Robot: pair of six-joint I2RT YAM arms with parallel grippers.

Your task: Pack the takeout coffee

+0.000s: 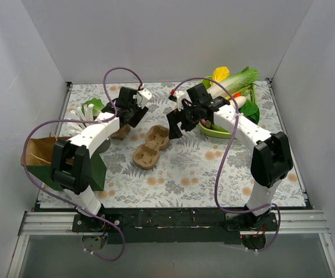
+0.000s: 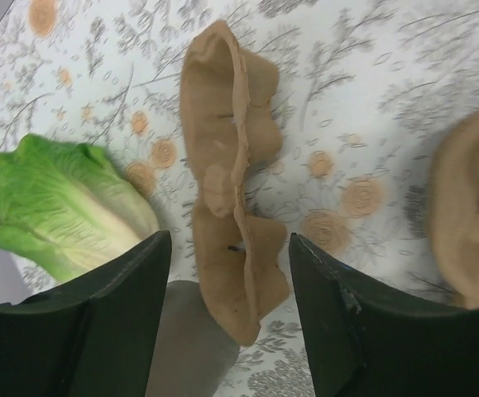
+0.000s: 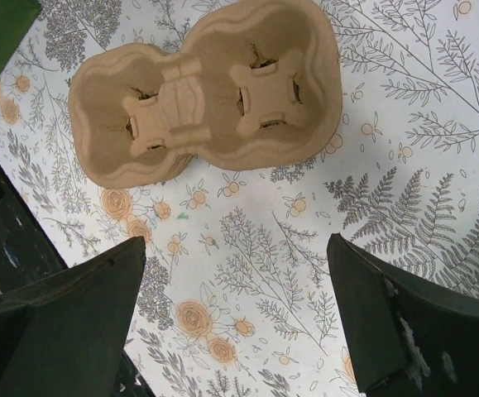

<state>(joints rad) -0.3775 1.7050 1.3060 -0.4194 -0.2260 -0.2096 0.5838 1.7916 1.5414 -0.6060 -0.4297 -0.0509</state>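
Note:
The small white coffee cup with its black lid shows in no view. A brown cardboard two-cup carrier (image 1: 150, 146) lies flat mid-table and fills the top of the right wrist view (image 3: 206, 91). A second brown cardboard piece (image 1: 121, 132) lies under my left gripper (image 1: 125, 120). In the left wrist view it is seen edge-on (image 2: 231, 165), its near end between the open fingers of my left gripper (image 2: 227, 240). My right gripper (image 1: 175, 126) is open and empty (image 3: 235, 244) over the bare tablecloth, just short of the carrier.
A green tray (image 1: 213, 131) of lettuce and vegetables sits at the back right. A paper bag (image 1: 38, 149), green outside and brown inside, is at the left. White utensils (image 1: 89, 116) stand by a lettuce leaf (image 2: 65, 207).

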